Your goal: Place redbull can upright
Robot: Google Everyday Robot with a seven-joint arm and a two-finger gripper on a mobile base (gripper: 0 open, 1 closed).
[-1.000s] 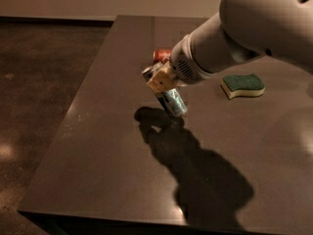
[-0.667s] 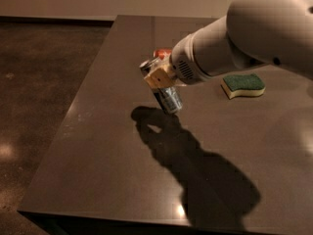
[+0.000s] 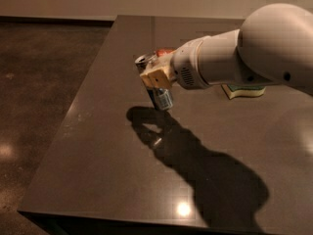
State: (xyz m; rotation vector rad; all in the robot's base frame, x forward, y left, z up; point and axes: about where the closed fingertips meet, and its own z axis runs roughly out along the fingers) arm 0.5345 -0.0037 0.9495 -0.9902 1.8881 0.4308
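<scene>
Grips the redbull can (image 3: 163,99) in the closed gripper (image 3: 156,81), tilted, base low over the worktop (image 3: 98,155). Has carried it slightly left within the last second; leaning less now. Needs righting before setting down.

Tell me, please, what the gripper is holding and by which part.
The gripper holds the redbull can around its middle, tilted above the table.

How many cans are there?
2. The redbull can is held tilted in the pincer over the table; a red-orange can peeks out just behind. The arm may hide more.
</scene>
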